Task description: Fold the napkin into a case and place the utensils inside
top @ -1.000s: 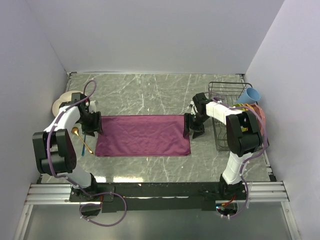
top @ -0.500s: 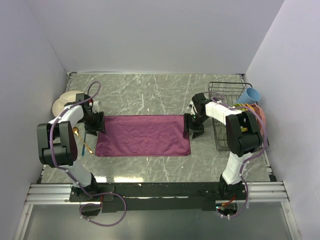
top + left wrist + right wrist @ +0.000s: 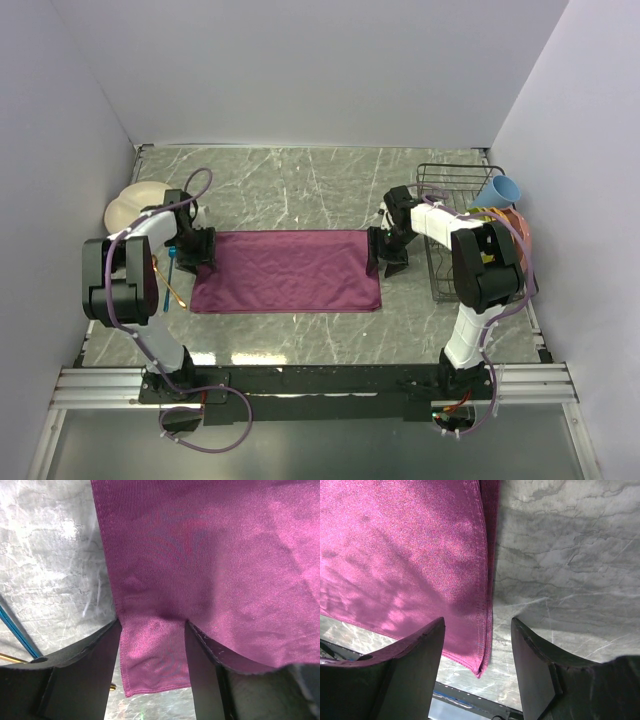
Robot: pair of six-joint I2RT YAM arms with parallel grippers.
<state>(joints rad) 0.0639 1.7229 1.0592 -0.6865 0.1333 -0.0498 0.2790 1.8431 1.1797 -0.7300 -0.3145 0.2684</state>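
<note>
Three pale walls (image 3: 300,70) close in the grey marbled table (image 3: 300,185). Between the tools the maroon napkin (image 3: 285,270) lies flat as a folded rectangle. The left tool (image 3: 195,250) stands open, jaws straddling a napkin corner. The right tool (image 3: 388,255) stands open astride the opposite doubled edge. Just outside the left tool lie the blue fork (image 3: 167,280) and gold spoon (image 3: 176,294). A wire rack (image 3: 450,190) crowds the right tool's outer side. A broad band of table runs beyond both tools to the back wall.
</note>
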